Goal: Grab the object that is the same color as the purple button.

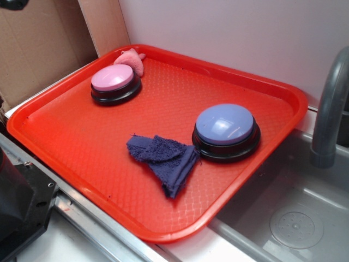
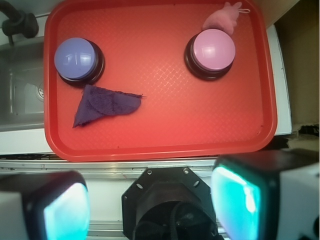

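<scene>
A dark purple-blue terry rag point(image 1: 163, 155) point(image 2: 103, 104) lies crumpled on the red tray point(image 1: 71, 136) point(image 2: 165, 125), just beside the purple button point(image 1: 225, 131) point(image 2: 76, 60), a lavender dome on a black base. My gripper point(image 2: 150, 210) is open and holds nothing; its two teal-padded fingers point(image 2: 65, 212) frame the bottom of the wrist view. It hangs high above the robot's black base, short of the tray's near edge and well away from the rag. Only a dark bit of the gripper shows in the top left corner of the exterior view.
A pink-topped button point(image 1: 114, 82) point(image 2: 212, 50) stands in the tray's far corner with a pink plush lump point(image 1: 131, 59) point(image 2: 225, 15) behind it. A grey sink point(image 1: 294, 218) with a faucet point(image 1: 332, 109) borders the tray. Cardboard point(image 1: 38, 43) stands behind.
</scene>
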Tool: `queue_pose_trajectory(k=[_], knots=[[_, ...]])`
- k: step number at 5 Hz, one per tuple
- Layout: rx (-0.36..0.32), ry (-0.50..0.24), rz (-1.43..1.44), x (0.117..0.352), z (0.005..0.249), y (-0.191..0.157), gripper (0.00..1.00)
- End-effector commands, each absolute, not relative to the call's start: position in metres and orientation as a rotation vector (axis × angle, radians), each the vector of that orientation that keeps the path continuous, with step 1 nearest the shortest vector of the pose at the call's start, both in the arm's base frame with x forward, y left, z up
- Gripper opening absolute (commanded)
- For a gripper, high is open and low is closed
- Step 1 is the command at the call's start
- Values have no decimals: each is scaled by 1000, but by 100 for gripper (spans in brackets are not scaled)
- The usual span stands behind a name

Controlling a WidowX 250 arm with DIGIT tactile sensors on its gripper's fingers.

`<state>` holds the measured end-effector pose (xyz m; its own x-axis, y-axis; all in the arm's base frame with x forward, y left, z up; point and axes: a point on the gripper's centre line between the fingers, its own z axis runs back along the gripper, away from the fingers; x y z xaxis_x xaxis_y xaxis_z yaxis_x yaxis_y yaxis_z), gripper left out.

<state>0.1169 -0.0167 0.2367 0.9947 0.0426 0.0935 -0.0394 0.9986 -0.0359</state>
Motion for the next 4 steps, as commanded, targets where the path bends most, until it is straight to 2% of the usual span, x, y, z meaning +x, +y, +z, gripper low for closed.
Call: queue_pose_trajectory(k=[1, 3, 4], knots=[[-34, -94, 41, 117, 237, -17, 100], [-3, -147, -292, 139, 217, -26, 100], [5, -189, -542, 152, 198, -34, 100]])
